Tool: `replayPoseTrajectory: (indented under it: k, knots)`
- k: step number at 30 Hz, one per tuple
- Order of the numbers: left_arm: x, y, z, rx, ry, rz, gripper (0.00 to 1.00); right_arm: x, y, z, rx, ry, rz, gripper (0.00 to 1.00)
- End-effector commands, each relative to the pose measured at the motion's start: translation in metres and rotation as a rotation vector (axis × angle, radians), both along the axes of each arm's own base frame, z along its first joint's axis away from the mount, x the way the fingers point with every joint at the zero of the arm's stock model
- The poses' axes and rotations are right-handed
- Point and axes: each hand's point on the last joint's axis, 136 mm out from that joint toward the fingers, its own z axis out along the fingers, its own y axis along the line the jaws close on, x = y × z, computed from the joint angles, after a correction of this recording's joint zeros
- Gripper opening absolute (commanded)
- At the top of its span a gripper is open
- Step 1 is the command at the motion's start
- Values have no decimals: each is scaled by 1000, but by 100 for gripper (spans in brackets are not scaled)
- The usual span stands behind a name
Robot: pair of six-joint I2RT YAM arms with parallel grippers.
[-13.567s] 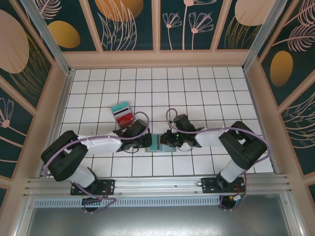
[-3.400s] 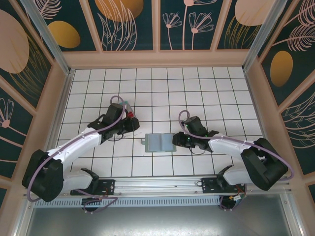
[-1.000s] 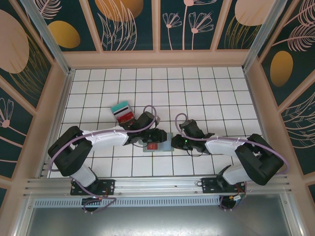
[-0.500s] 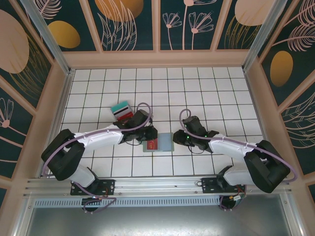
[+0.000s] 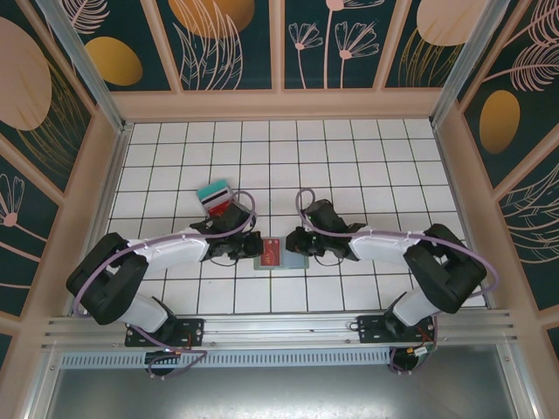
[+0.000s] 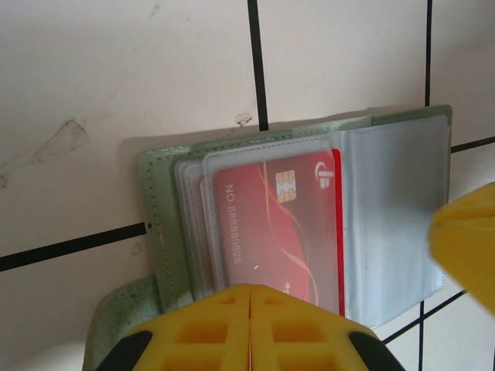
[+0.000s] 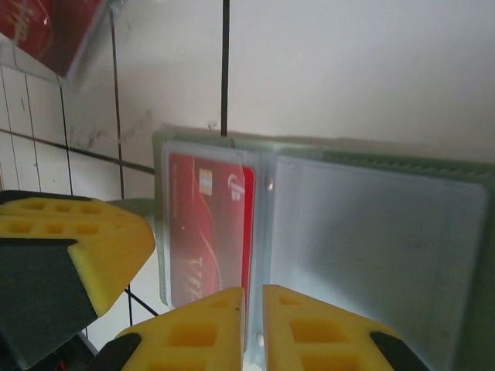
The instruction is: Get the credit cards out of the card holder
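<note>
Grey-green card holder (image 6: pixel 158 232), pale blue-grey pockets (image 6: pixel 394 216), red card (image 6: pixel 278 232) with gold chip (image 6: pixel 287 185), white table (image 6: pixel 116 77) with black grid

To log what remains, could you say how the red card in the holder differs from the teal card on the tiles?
The red card sits in a clear pocket of the open card holder; the teal card lies loose on the tiles. The red card shows a chip; the teal card lies against a striped red card. Both are flat rectangles.

I work in a staged test booth: white tiled floor (image 5: pixel 349 157), flower-printed wall panels (image 5: pixel 236 44) left, right and far, metal rail (image 5: pixel 279 327) near.
</note>
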Motion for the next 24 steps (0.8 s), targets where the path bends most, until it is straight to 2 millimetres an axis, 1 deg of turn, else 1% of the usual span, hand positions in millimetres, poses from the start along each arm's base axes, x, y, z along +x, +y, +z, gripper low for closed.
replayPoseTrajectory:
  k: [1, 9, 15, 24]
  knots:
    - [-2, -2, -5, -8, 6, -17, 9, 2, 23, 13, 78, 3, 37, 15]
    - [-8, 9, -21, 52, 39, -8, 7, -2, 26, -3, 50, 49, 52, 15]
    - [-11, 10, -25, 50, 53, -3, 7, -4, 26, -11, 42, 70, 59, 17]
    - [-14, 9, -28, 45, 66, -8, 6, -7, 27, -20, 36, 94, 68, 17]
